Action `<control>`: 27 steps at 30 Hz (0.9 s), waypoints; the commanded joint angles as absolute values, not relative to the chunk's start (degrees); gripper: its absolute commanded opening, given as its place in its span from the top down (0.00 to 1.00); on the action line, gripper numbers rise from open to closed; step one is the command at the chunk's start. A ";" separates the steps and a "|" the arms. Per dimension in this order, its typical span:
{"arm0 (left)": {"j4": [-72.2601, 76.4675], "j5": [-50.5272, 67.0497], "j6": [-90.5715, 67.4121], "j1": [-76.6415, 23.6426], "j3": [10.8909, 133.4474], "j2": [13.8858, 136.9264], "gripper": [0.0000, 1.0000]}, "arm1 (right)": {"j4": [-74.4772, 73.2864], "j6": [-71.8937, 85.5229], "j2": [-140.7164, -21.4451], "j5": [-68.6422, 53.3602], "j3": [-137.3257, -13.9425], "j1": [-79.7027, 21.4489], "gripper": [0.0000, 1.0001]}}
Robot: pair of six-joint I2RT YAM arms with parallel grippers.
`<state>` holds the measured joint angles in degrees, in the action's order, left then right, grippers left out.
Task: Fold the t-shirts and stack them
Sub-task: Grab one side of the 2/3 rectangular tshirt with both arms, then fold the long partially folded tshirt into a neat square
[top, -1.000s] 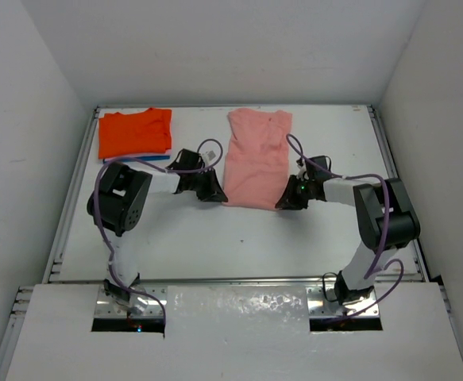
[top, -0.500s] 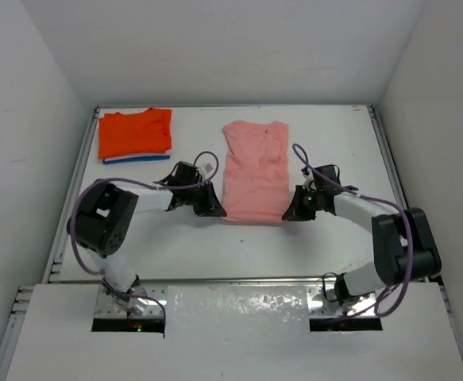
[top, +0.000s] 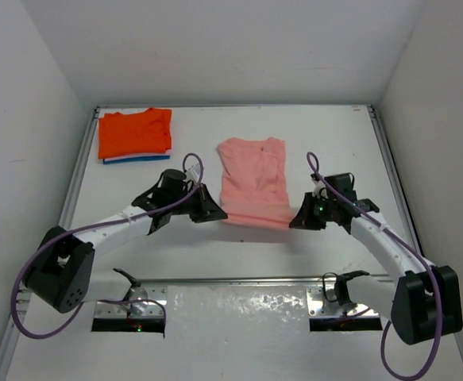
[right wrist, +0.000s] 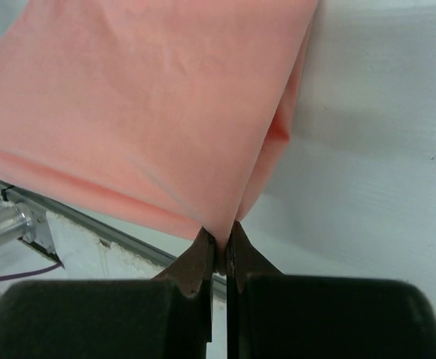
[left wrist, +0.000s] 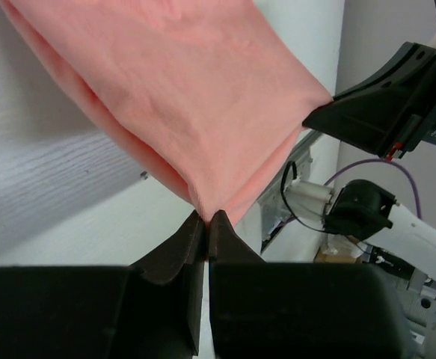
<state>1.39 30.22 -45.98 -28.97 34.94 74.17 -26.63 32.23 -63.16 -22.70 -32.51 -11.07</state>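
Note:
A pale salmon-pink t-shirt (top: 252,182) lies folded lengthwise in the middle of the table, its collar end toward the back. My left gripper (top: 217,214) is shut on its near left corner (left wrist: 203,202), and my right gripper (top: 292,223) is shut on its near right corner (right wrist: 221,232). In both wrist views the pinched cloth hangs as a doubled layer above the white table. At the back left an orange t-shirt (top: 134,132) rests folded on a blue t-shirt (top: 136,159), of which only a thin edge shows.
The table (top: 334,135) has raised metal rails along its left side (top: 71,198), right side (top: 391,175) and front (top: 239,279). White walls close in the back and both sides. The right arm's black wrist (left wrist: 382,112) shows in the left wrist view.
Both arms have pulled toward the near edge, dragging the pink t-shirt's near end with them. My right gripper has shut on its corner. The shirt now lies closer to me, its near end lifted off the table.

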 commanded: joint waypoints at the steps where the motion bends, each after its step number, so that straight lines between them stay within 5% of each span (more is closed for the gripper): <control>1: 0.36 26.82 -47.03 -28.83 39.27 72.42 1.00 | -30.93 29.10 -63.71 -17.94 -37.52 -10.81 1.00; 27: -5.27 26.10 -42.28 -19.08 76.01 100.53 1.00 | -37.35 26.63 -104.22 -15.20 -88.75 -9.93 1.00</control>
<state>-6.83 24.73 -43.86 -20.53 71.20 98.08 -37.01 26.96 -101.34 -15.38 -83.59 -10.55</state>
